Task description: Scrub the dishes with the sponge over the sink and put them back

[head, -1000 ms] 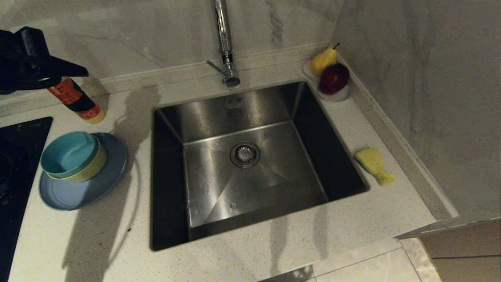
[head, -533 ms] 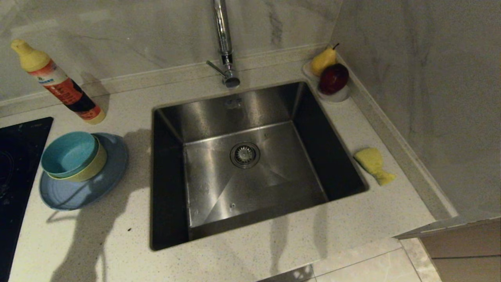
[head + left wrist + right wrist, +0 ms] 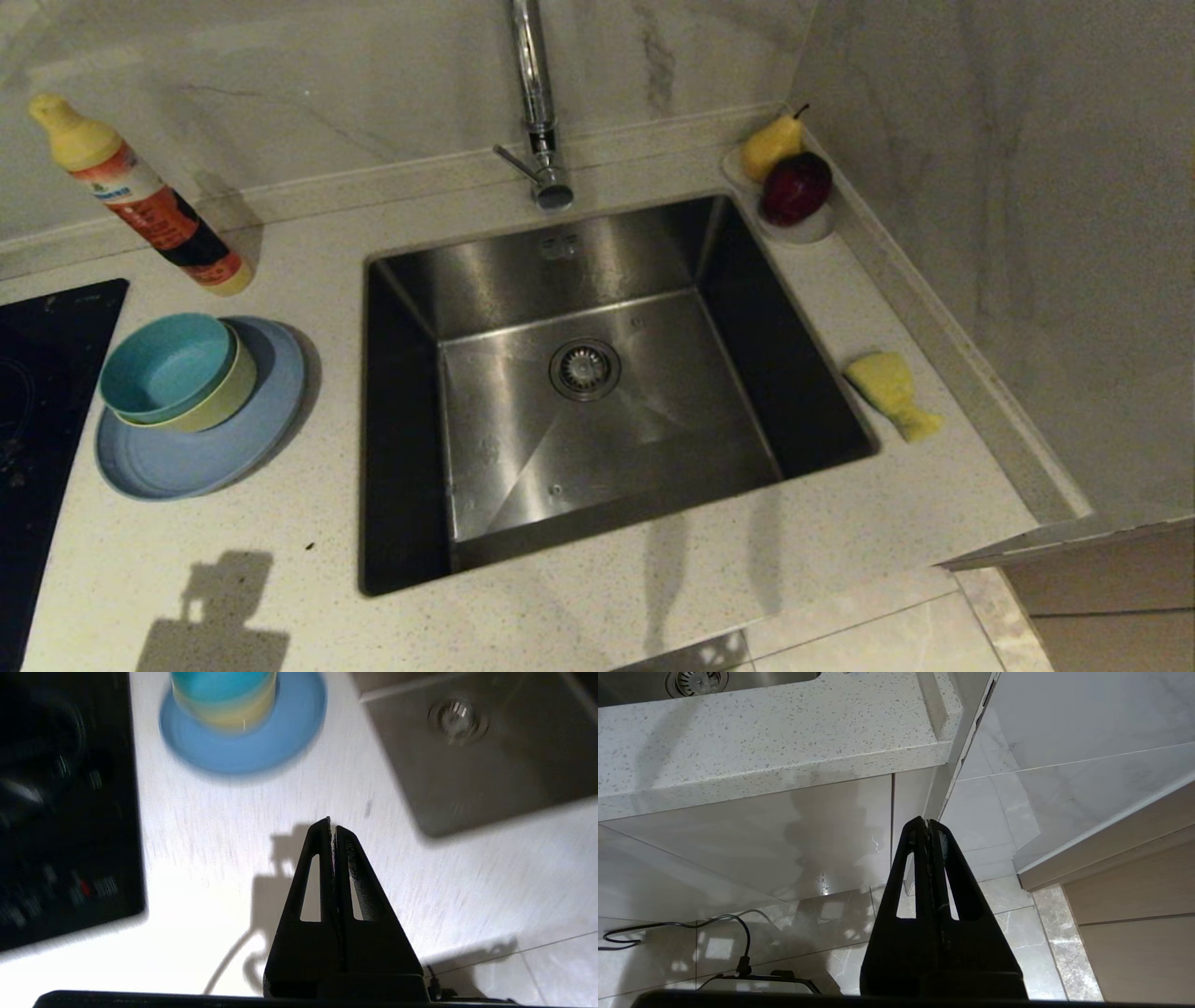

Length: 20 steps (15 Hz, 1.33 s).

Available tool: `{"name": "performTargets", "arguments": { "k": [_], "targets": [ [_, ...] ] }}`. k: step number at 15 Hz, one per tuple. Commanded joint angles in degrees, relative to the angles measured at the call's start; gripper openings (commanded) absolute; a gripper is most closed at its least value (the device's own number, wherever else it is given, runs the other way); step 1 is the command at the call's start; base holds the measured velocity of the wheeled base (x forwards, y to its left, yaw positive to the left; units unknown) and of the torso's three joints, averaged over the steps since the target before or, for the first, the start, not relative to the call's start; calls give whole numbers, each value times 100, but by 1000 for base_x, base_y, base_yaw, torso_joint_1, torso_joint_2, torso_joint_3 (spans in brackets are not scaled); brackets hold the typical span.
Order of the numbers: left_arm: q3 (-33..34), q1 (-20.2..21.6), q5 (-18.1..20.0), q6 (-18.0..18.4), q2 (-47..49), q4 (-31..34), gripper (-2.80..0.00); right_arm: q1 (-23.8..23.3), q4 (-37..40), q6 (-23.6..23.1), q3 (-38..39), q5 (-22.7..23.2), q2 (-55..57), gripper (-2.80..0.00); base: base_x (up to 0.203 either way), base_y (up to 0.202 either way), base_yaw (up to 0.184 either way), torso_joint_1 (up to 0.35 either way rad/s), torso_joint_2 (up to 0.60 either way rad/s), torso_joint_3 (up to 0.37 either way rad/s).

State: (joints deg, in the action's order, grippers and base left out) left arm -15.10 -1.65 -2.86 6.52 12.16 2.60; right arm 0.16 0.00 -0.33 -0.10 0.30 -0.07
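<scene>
The dishes stand stacked left of the sink: a teal bowl inside a pale-yellow bowl on a light-blue plate. The yellow sponge lies on the counter right of the basin. My left gripper is shut and empty above the bare counter near its front edge, short of the plate; only its shadow shows in the head view. My right gripper is shut and empty, parked out past the counter edge and higher than its top, pointing at the floor tiles.
A tall chrome tap rises behind the basin. An orange detergent bottle stands at the back left, a black hob at the far left. A pear and a red apple sit in a white dish at the back right corner.
My left arm has left the head view's top left corner, uncovering the bottle. Its shadow has slid down the counter to the front edge. The dishes and sponge have not moved.
</scene>
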Motion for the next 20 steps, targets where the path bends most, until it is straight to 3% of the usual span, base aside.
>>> {"name": "performTargets", "arguments": {
  "k": [1, 3, 5, 20],
  "targets": [
    [1115, 26, -3, -31, -1207, -152, -280, 2, 0, -2, 1, 5, -1, -280, 0, 0, 0, 0, 0, 0],
    [1432, 40, -14, -577, -1227, -342, -280, 2, 0, -2, 1, 5, -1, -280, 0, 0, 0, 0, 0, 0],
    [1581, 42, 86, -760, -1225, -436, -280, 2, 0, -2, 1, 5, -1, -280, 0, 0, 0, 0, 0, 0],
    [1581, 42, 93, -863, -1225, -444, -280, 2, 9, -11, 1, 17, -1, -280, 0, 0, 0, 0, 0, 0]
  ]
}}
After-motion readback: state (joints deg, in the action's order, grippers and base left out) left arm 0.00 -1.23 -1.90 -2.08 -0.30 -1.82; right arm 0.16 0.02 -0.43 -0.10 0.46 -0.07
